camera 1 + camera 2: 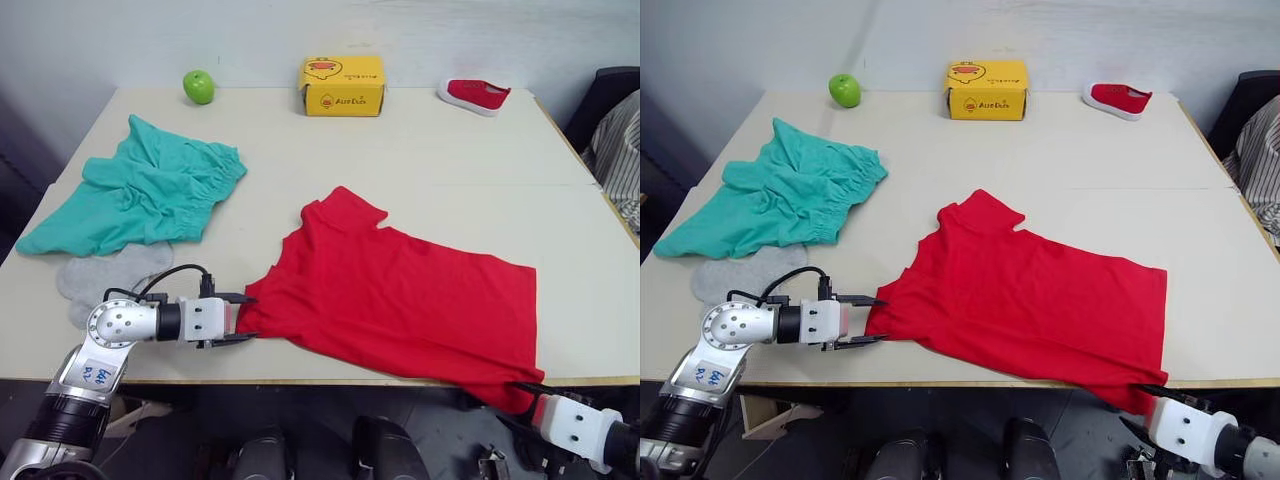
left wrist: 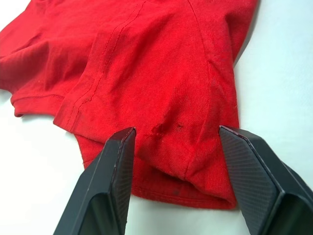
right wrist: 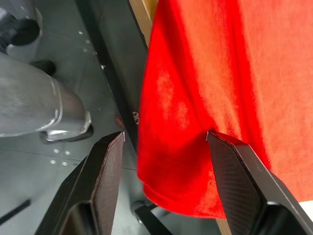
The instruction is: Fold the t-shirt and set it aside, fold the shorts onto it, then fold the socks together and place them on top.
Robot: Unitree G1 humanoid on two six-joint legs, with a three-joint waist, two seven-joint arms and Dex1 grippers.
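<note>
Left eye view: teal shorts (image 1: 140,192) at table's (image 1: 440,170) left, over grey socks (image 1: 105,275). Left gripper (image 1: 236,319) half open at t-shirt's (image 1: 400,295) sleeve edge, not clamped. Red t-shirt flat mid-table, lower right corner draped past front edge. Right gripper (image 3: 164,142) released there, fingers straddling hanging corner.

Both eye views look down and forward from head height over the whole tabletop (image 1: 430,160), far wall at 12 o'clock; they share nearly the same scene, slightly offset sideways. The left wrist view sits very close behind the left hand (image 2: 173,181), facing along the tabletop into the red t-shirt (image 2: 146,63) sleeve. The right wrist view, equally close behind the right hand (image 3: 164,183), faces the shirt's hem hanging off the tabletop edge, the floor (image 3: 73,63) beyond.
</note>
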